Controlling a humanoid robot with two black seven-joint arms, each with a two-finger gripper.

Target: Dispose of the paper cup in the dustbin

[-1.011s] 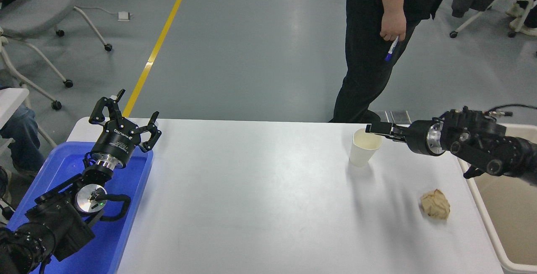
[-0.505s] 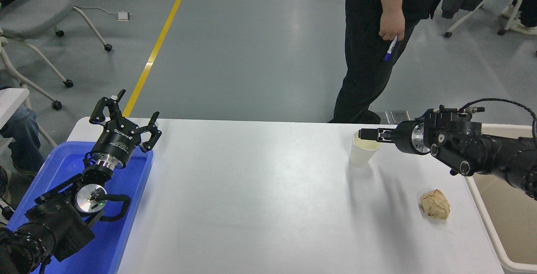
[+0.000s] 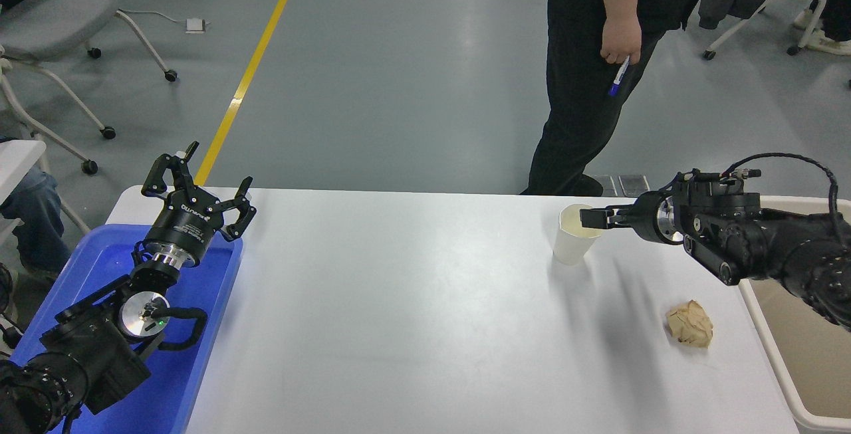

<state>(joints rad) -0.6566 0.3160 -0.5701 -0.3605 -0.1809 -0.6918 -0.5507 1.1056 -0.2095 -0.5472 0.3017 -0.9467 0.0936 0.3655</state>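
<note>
Toward the far right of the white table (image 3: 399, 301) stands the paper cup (image 3: 573, 242), upright, mouth open upward. My right gripper (image 3: 588, 218) reaches in from the right edge, lying level, its tip over the cup's rim on the right side. Whether my fingers are spread, closed, or pinching the rim I cannot tell; they read as one dark bar against the cup's inside. The cup's base sits on the table.

Dustbin (image 3: 764, 327): beige, at the table's right edge, under my right arm, only partly in view. Well apart from the cup.

A crumpled brown paper ball (image 3: 690, 323) lies on the table between cup and dustbin, nearer the dustbin, touching neither.

My left gripper (image 3: 206, 188) is parked at the lower left above the blue tray (image 3: 199, 354), fingers spread, holding nothing.

A person (image 3: 598, 55) stands at the far side, one hand (image 3: 619, 40) holding a pen (image 3: 618, 78).
</note>
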